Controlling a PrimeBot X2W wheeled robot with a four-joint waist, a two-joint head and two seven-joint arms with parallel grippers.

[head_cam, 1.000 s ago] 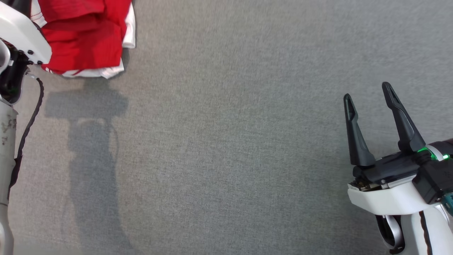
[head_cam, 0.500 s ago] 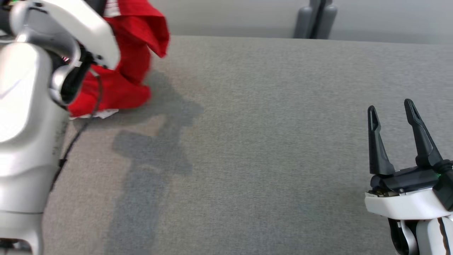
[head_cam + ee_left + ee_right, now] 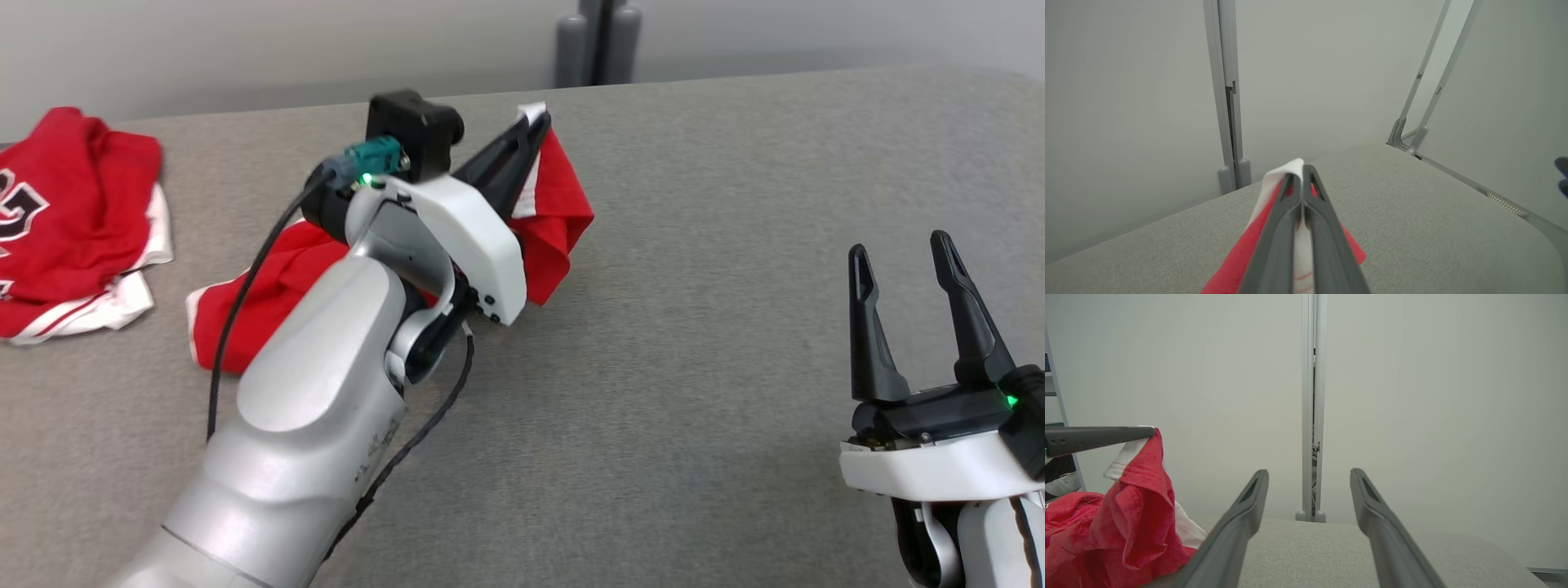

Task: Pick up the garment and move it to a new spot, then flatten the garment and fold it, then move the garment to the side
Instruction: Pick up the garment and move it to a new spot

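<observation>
The left gripper (image 3: 535, 121) is shut tight on the white edge of the shirt (image 3: 559, 216). One corner is up in the air over the middle back of the table (image 3: 735, 245). The rest of the shirt lies on the table by the arm. The right gripper (image 3: 898, 243) is wide open and holds nothing, well apart on the right.

I think the pick-up is done and the move to a new spot is under way. Flattening, folding and putting it aside are all left.

The head view gives another shirt (image 3: 73, 212) far left. The left wrist view gives the white edge (image 3: 1280, 177) squeezed between the fingers (image 3: 1274, 245). The right wrist view gives a side look, with cloth hanging from the tips down to the table
</observation>
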